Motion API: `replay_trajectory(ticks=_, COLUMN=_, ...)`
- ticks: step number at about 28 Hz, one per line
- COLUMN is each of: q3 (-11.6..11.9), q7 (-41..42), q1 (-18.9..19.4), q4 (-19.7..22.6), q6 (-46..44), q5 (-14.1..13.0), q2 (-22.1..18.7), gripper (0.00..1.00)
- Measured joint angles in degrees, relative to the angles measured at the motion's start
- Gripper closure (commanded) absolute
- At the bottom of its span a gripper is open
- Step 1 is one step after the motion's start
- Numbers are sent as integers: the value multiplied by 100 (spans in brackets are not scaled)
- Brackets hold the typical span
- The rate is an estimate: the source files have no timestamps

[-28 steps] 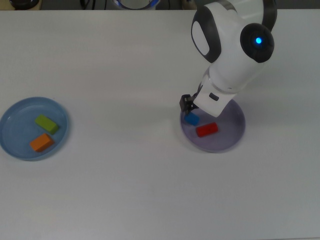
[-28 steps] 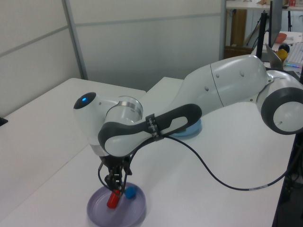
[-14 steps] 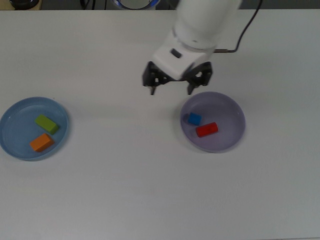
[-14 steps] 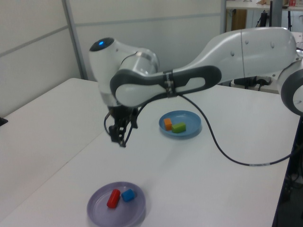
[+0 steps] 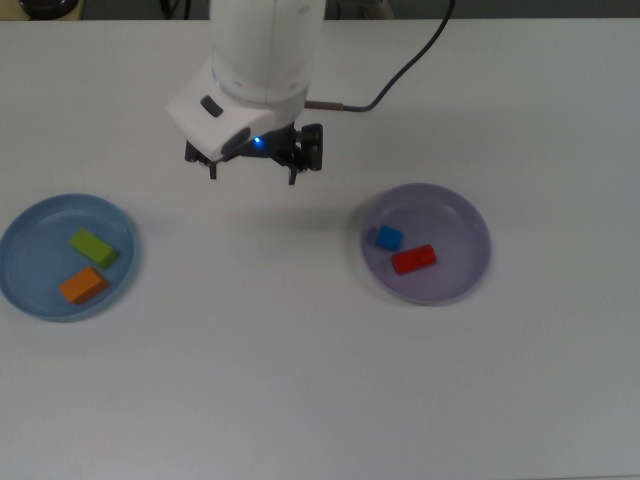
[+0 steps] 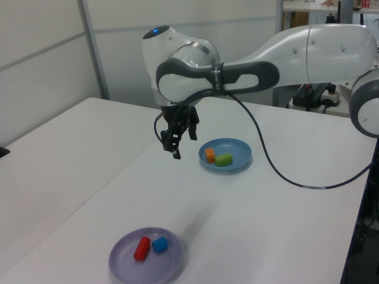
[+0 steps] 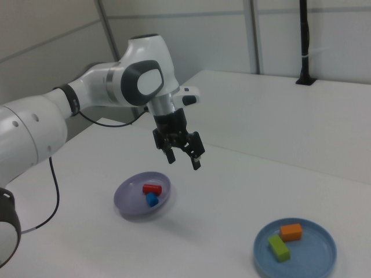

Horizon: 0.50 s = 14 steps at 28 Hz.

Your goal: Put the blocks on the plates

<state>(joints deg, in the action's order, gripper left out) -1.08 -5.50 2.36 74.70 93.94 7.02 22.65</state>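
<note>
- Top view places our gripper (image 5: 252, 171) above bare white table (image 5: 300, 350), roughly between the two plates and nearer the far edge; its fingers are spread wide and carry nothing.
- We see the light blue plate (image 5: 20, 240) at the top view's left, holding the green block (image 5: 92, 247) and the orange block (image 5: 83, 285), side by side and apart.
- We see the lavender plate (image 5: 460, 215) at the top view's right, holding the blue block (image 5: 389, 238) and the red block (image 5: 413, 259), close together.
- All four blocks lie well apart from the gripper.
- Green, orange and red are oblong; blue is smaller and squarer.
- Left view shows us the gripper (image 6: 179, 138) hanging well above the tabletop, a height the top view hides.
- Right view shows us both spread fingers (image 7: 196, 160) side-on.
</note>
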Motion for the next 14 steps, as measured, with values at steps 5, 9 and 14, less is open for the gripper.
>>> replay_trajectory(ticks=5, q3=3, q7=0, q1=32, q4=0, q6=-362, q5=-225, q2=-177, gripper=0)
replay_trajectory(ticks=9, q3=3, q7=-8, q1=49, q4=1, q6=-538, q5=-400, q2=-258, gripper=0)
replay_trajectory(ticks=14, q3=5, q7=-129, q1=52, q4=2, q6=-556, q5=-427, q2=-291, gripper=0)
